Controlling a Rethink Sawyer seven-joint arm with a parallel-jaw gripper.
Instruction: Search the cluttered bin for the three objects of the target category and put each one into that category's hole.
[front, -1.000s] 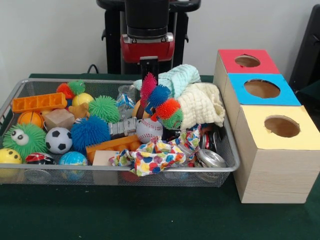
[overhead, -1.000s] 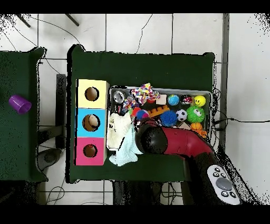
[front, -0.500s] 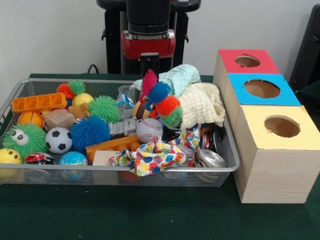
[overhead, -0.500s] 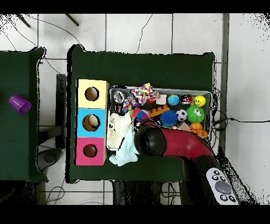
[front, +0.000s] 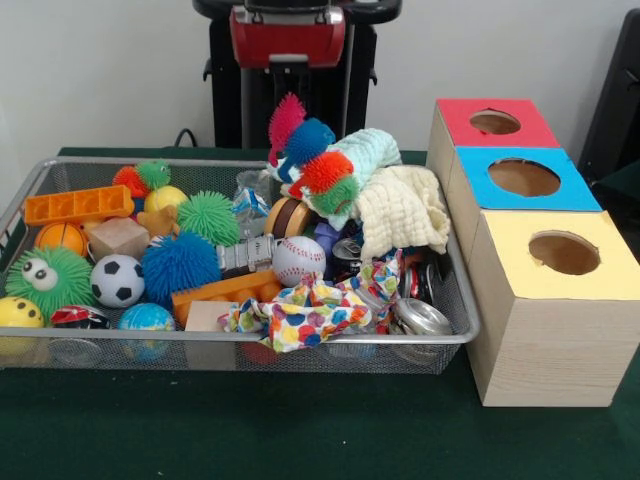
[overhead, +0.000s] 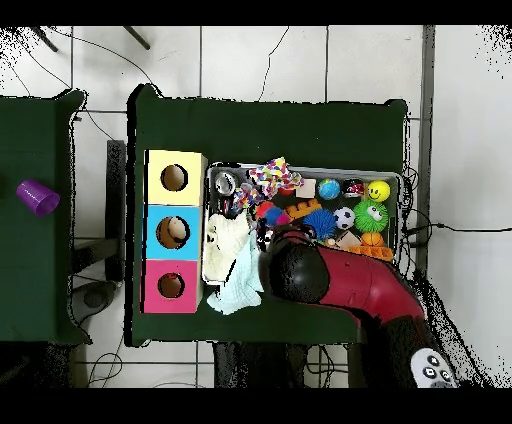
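The wire mesh bin (front: 230, 338) is full of toys. My gripper (front: 288, 88) hangs over its far middle, shut on the pink end of a spiky rubber caterpillar toy (front: 310, 160) with pink, blue, orange and green segments. It holds the toy clear above the clutter, beside a mint cloth (front: 365, 152). A small orange plush (front: 158, 222) and a pale tan lump (front: 118, 237) lie at the bin's left. In the overhead view the arm (overhead: 340, 282) hides the gripper, and the spiky toy (overhead: 270, 213) shows beside it.
Three boxes with round holes stand to the right: red (front: 495, 122), blue (front: 524, 178), yellow (front: 563, 252). The bin also holds a cream cloth (front: 400, 208), a baseball (front: 298, 260), a soccer ball (front: 117, 280), a googly-eyed green ball (front: 48, 278) and a dotted cloth (front: 300, 312).
My gripper has risen, lifting the spiky caterpillar toy out of the clutter. A brown round object and a dark one under it have come into view.
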